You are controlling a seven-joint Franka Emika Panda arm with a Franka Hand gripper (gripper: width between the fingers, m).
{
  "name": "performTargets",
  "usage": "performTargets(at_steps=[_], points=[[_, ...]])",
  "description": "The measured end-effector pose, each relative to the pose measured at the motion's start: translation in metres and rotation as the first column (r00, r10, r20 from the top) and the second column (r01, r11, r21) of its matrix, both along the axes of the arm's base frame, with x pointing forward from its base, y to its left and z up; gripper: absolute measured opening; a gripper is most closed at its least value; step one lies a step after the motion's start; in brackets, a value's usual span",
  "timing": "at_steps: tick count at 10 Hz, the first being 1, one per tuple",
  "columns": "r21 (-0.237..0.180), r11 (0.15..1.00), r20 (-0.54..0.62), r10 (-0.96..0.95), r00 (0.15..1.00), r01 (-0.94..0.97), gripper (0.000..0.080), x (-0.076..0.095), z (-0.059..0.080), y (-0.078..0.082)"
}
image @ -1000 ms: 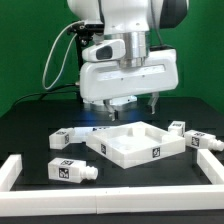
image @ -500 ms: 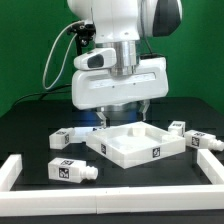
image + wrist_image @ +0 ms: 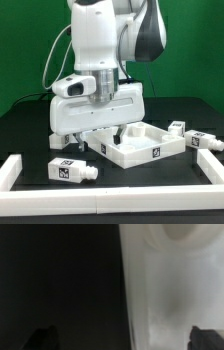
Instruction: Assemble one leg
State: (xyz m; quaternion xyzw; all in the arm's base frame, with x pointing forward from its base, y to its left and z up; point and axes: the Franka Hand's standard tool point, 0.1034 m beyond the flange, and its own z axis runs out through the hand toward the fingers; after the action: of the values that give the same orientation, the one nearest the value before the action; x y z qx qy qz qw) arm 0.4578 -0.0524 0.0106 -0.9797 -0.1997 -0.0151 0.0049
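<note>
Though stub-ended, blocky white plastic leg point(image 3: 71, 170)

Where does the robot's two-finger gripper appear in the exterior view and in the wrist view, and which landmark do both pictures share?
Exterior view: the two-finger gripper hangs low over the black table, astride the left wall of the large white square tray-like panel.
Wrist view: the two-finger gripper shows only as two dark fingertips, wide apart.
Shared landmark: the black table, seemingly the dark half of the wrist view.
</note>
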Motion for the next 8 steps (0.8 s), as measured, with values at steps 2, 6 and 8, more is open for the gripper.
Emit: performTargets(at_steps=[2,6,8], points=[[0.0,1.0,-0.004,0.001,1.0,-0.001,0.0636,-0.0012,-0.0017,-0.0002],[0.0,1.0,-0.005,0.001,1.0,-0.001,0.0283,-0.0016,-0.0021,-0.0001],[0.0,1.0,-0.006,0.002,1.0,-0.002,0.0136,-0.0018,-0.0023,-0.0001]])
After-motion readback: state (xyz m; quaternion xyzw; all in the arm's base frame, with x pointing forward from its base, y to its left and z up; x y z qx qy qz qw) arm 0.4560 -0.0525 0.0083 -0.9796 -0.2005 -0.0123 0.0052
